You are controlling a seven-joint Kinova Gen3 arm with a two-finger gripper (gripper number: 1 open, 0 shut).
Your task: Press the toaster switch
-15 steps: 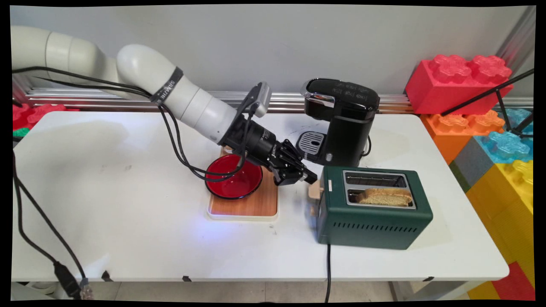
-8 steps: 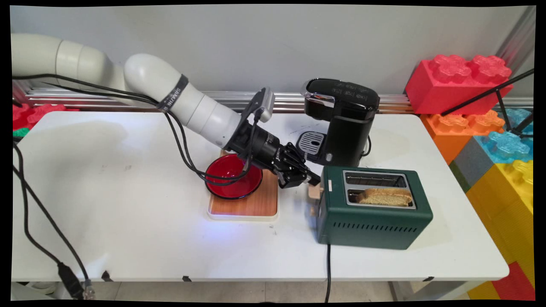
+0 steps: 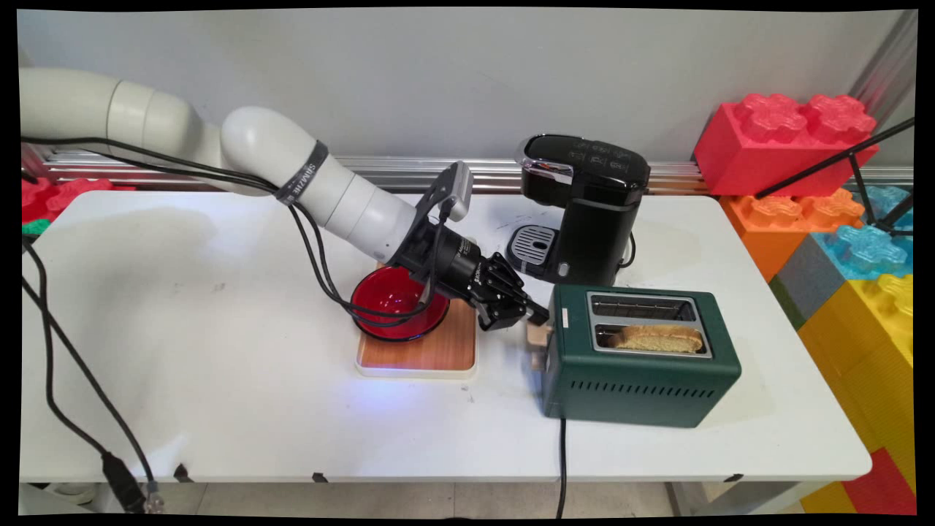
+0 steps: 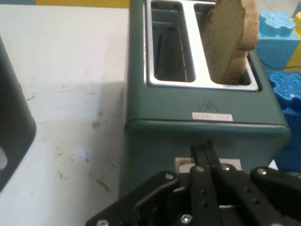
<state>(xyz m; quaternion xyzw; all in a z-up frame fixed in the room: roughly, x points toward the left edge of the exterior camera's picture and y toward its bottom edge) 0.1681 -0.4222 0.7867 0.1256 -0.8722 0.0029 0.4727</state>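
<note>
Hand view shows the black two-finger gripper (image 4: 203, 155), fingers pressed together, tip resting on the beige plastic lever (image 4: 182, 165) of the dark green metal toaster (image 4: 160, 132), standing toward the white tabletop's (image 4: 61, 70) right front corner, a brown bread slice (image 4: 228, 42) upright in one slot.

I see a dark green toaster (image 3: 639, 365) at centre right with a tan lever (image 3: 539, 337). A glossy red bowl (image 3: 398, 302) sits mid-frame on a wood-grain board (image 3: 438, 351).
</note>
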